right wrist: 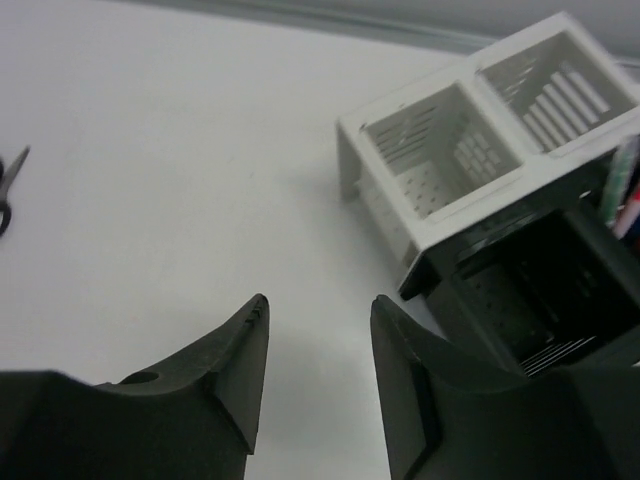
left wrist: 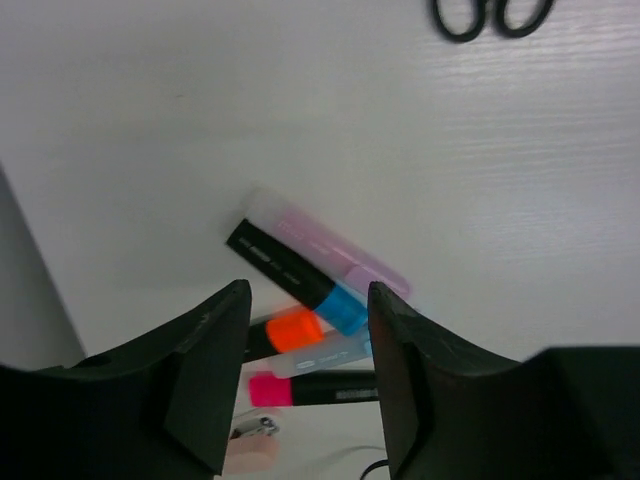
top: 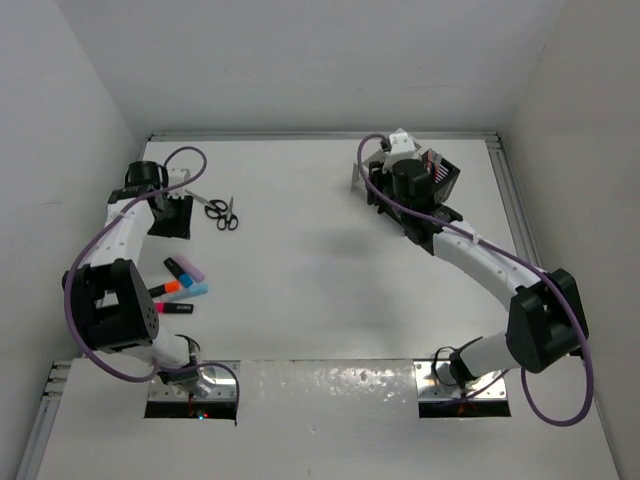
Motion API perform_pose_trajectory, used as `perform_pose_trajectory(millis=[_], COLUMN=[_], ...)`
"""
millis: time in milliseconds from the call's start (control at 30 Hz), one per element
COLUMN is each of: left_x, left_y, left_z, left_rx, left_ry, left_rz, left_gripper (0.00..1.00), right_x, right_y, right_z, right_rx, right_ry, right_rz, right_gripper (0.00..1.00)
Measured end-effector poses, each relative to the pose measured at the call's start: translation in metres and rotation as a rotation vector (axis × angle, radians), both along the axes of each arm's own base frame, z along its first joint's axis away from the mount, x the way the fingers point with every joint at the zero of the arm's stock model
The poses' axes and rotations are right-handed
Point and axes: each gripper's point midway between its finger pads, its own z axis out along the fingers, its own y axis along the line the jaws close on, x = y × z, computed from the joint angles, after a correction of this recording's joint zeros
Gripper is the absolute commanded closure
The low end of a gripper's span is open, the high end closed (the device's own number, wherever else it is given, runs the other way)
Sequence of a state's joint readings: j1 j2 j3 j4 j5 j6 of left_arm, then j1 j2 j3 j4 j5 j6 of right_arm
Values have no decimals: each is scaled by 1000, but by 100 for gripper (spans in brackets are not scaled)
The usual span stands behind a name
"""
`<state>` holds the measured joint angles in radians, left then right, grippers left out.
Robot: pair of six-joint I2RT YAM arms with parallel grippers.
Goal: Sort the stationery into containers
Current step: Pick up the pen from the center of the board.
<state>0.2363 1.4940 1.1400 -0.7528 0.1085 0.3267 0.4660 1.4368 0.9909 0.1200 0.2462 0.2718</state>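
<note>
Step in hand: judged to be a pick from the highlighter heap by the left claw (left wrist: 307, 292). The right claw (right wrist: 318, 305) hangs by the boxes.
Left claw: jaws about half parted, nothing between them.
Right claw: jaws likewise part open and empty.
Containers: white slatted plastic organiser box (right wrist: 455, 150) ahead and to the right of the right claw. The joined black slatted organiser box (right wrist: 530, 290) sits just off that claw's right finger. Thin coloured pens (right wrist: 625, 195) stand at the black box's far side; I cannot tell which compartment.
Scissors: small black-handled scissors with metal blades (left wrist: 490, 15), far ahead and right of the left claw, well apart from the heap.
Highlighters: five short chunky highlighters (left wrist: 300, 280) lie touching, just ahead of the left claw and framed in its gap.
Doing it well: take the pale purple highlighter (left wrist: 335, 250) on the heap's outer side. Turn the jaws across its barrel and come straight down, because the neighbours touch and two could be pinched together.
Room: plain white wall panels (top: 300, 60) behind and to both sides of the claws.
Surface: smooth white table (top: 320, 280) with a faint grain under both claws, so round barrels may roll if nudged.
</note>
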Motion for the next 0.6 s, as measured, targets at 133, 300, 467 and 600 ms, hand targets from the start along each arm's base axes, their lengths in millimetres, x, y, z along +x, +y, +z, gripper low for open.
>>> perform_pose_trajectory(millis=[133, 300, 467, 600], left_x=[-10, -36, -59, -51], left_y=[21, 31, 21, 14], left_z=[-4, -16, -29, -32], left_rx=[119, 158, 134, 164], left_ry=[63, 149, 194, 175], left_rz=[-27, -140, -347, -484], left_gripper=[44, 36, 34, 34], right_x=[-22, -40, -50, -58], right_y=[21, 40, 54, 66], right_z=[-22, -34, -38, -40], right_rx=[-29, -42, -31, -22], right_ry=[61, 110, 132, 139], right_rz=[76, 145, 179, 204], right_gripper=[53, 52, 52, 51])
